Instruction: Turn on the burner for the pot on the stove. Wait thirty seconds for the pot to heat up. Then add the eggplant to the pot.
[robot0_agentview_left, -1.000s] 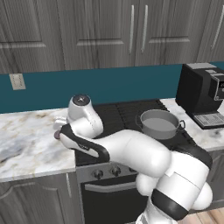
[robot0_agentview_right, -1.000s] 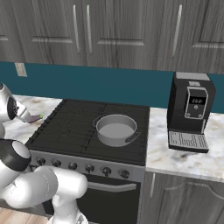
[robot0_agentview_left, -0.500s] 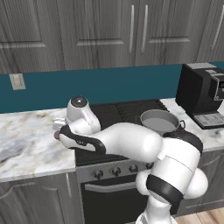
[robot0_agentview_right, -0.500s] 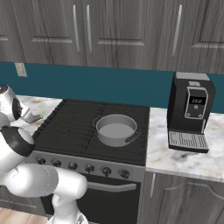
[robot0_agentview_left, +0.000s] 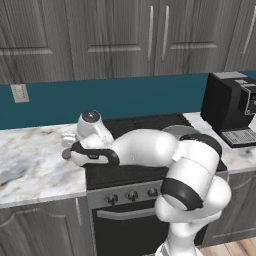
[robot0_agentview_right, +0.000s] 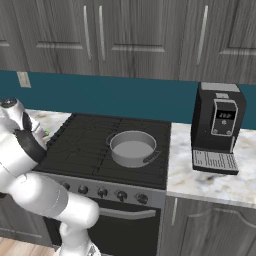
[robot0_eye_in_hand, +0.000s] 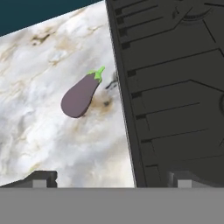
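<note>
Eggplant (robot0_eye_in_hand: 81, 95): lies on marble worktop (robot0_eye_in_hand: 52, 131), ahead of end effector (robot0_eye_in_hand: 111, 178), untouched. End effector: fingers spread wide, empty. Stove (robot0_eye_in_hand: 175, 87): edge directly beneath it.

Eggplant (robot0_eye_in_hand: 81, 95) on counter (robot0_eye_in_hand: 52, 131) beside stove (robot0_agentview_right: 100, 150); pot (robot0_agentview_right: 131, 148) on stove.

— Over the stove (robot0_agentview_left: 145, 172)?
— White arm (robot0_agentview_left: 150, 147), stretched left across the black cooktop, hand end above the marble counter (robot0_agentview_left: 30, 160) just beside the stove's edge.
— Eggplant (robot0_agentview_left: 66, 154)?
— Small dark purple bit, low beside the hand; jaws hidden.
— Pot (robot0_agentview_left: 177, 130)?
— Grey rim behind the arm.
— Far right?
— Black coffee machine (robot0_agentview_left: 230, 107) on the counter.
</note>
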